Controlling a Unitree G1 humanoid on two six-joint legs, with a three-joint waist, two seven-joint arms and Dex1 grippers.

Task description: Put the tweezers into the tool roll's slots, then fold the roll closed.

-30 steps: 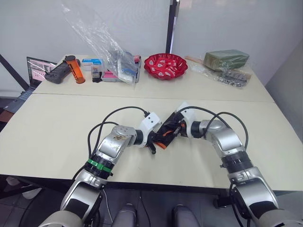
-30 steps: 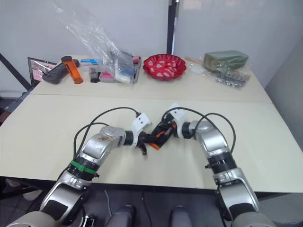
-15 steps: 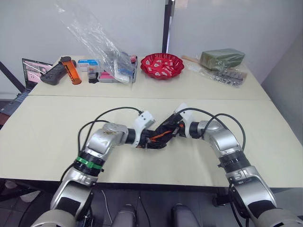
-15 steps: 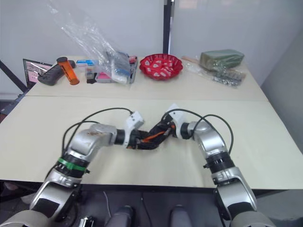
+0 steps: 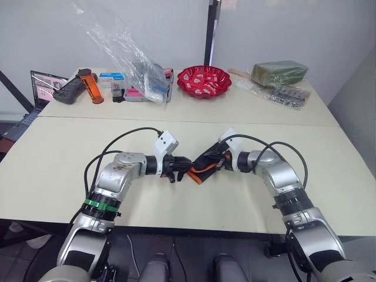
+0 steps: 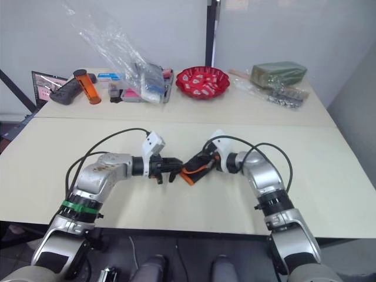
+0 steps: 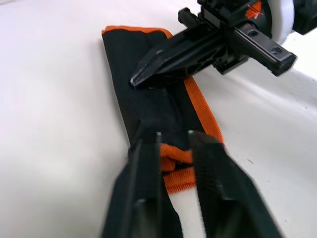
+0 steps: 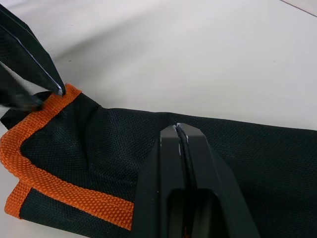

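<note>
Retreating leftward, left end effector (image 7: 173, 148) now parted at tool roll (image 7: 148, 99) end; right end effector (image 8: 179, 131) clenched, pressing it.

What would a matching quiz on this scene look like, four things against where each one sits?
Things:
1. roll
2. red bowl
3. orange bottle
4. green pack

Places:
A. far table, right end
B. near table, between the two arms
C. far table, left part
D. far table, middle

Pairs: 1-B, 2-D, 3-C, 4-A
</note>
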